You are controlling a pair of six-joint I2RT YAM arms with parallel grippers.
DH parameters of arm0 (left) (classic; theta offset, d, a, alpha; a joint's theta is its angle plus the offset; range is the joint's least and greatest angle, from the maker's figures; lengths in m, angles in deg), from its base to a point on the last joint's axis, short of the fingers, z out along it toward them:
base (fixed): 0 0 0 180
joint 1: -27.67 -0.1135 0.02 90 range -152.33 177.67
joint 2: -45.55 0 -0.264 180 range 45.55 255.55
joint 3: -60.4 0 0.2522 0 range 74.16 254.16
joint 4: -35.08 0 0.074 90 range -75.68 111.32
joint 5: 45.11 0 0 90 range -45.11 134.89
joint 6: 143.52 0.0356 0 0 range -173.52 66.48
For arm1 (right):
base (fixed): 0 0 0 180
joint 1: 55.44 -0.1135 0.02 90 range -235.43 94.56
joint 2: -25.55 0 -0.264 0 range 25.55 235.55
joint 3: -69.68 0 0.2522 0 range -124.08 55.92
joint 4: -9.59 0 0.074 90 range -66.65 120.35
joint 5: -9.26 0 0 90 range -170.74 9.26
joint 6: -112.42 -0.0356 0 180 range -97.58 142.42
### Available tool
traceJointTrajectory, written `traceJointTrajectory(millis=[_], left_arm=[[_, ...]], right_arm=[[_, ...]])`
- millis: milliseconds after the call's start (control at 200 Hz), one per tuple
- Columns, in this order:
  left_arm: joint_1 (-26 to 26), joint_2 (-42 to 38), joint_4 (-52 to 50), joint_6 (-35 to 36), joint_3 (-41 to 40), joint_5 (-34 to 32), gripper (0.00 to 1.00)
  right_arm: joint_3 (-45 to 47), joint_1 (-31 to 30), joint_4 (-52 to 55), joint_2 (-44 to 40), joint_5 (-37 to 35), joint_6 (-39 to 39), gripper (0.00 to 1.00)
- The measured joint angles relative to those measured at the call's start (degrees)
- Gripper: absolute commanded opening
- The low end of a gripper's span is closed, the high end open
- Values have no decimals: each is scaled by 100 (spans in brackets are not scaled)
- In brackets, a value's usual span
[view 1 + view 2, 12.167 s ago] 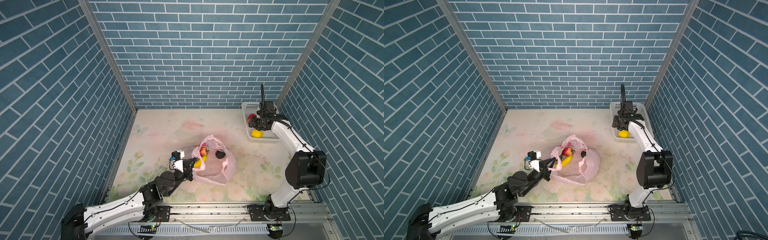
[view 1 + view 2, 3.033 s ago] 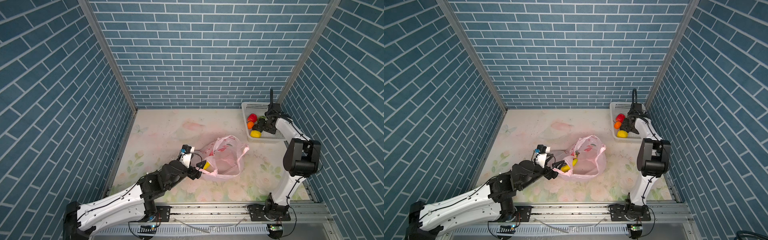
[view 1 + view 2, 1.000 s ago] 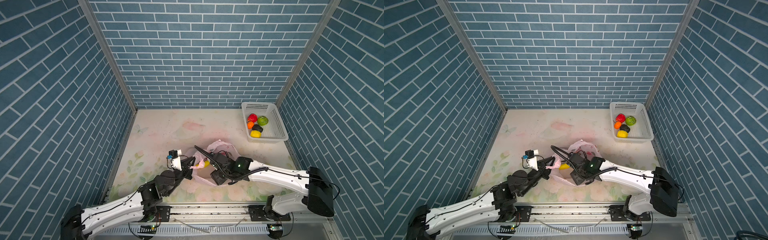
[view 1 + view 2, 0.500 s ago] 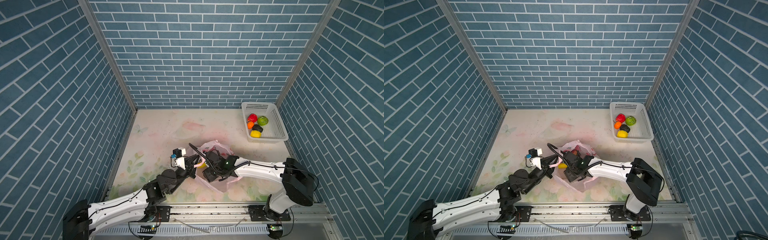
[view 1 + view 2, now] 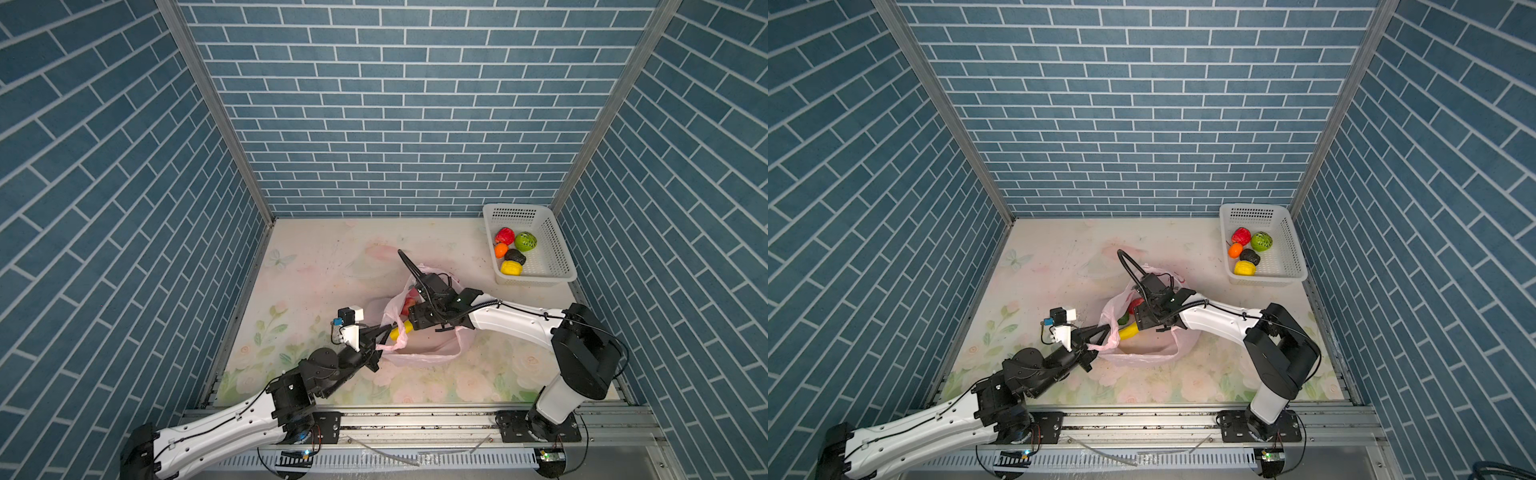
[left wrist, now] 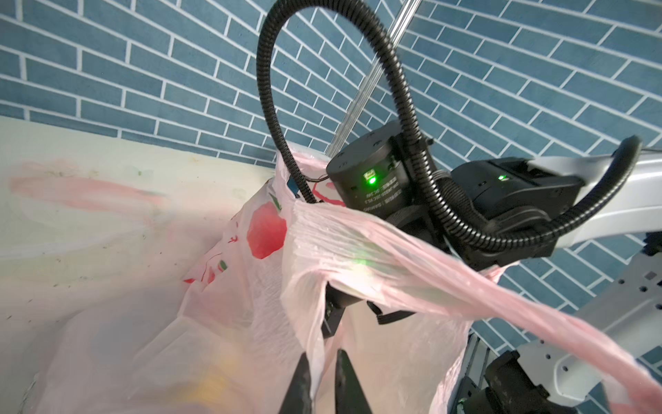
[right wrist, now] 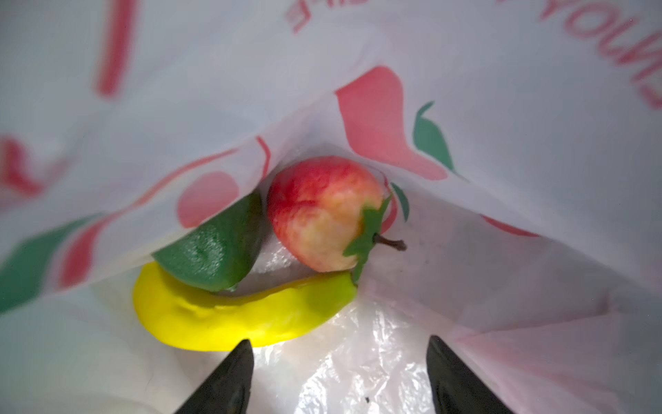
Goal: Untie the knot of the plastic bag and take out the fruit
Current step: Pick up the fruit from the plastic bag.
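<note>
The left gripper point(image 6: 322, 355) is clenched on the plastic bag point(image 6: 229, 308). In the left wrist view its two dark fingers point(image 6: 299, 390) stand nearly together, with the thin pink film pinched between them at the bag's rim. The right gripper point(image 7: 340, 346) is spread wide inside the bag and grasps nothing. Only crinkled film lies between its fingertips point(image 7: 236, 369), and one tip sits just beside the yellow banana point(image 7: 233, 317). Past the banana and touching it lie a green fruit point(image 7: 215, 251) and a red-and-cream apple point(image 7: 320, 215) with leaf and stem, both partly tucked under a printed fold. In both top views the bag point(image 5: 424, 355) point(image 5: 1142, 351) rests near the middle of the floral table point(image 5: 316, 270), its mouth open and the right arm's wrist reaching into it. One long handle point(image 6: 519, 312) stretches across in front of that wrist. Well apart, in the far right corner, the white basket point(image 5: 559, 249) holds a red fruit point(image 5: 504, 235), a lime-green fruit point(image 5: 525, 241), an orange fruit point(image 5: 501, 249), a dark brown fruit point(image 5: 515, 257) and a yellow fruit point(image 5: 511, 268).
</note>
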Motion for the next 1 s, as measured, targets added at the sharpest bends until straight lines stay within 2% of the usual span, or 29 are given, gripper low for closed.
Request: traceJointTrajectory(millis=[150, 415, 585, 855, 1000], left_arm=[[0, 83, -168, -136, -85, -13, 14], [0, 946, 98, -138, -87, 90, 13], [0, 975, 249, -127, -87, 74, 13], [-31, 975, 291, -101, -85, -114, 10], [-214, 1108, 372, -85, -26, -249, 10]], right_arm=[[0, -24, -79, 37, 256, -197, 77], [-492, -11, -50, 645, 116, -474, 78], [-695, 114, -57, 874, 155, -680, 78], [-693, 256, -59, 831, 1174, -726, 80], [-693, 210, -35, 815, 1757, -553, 80]])
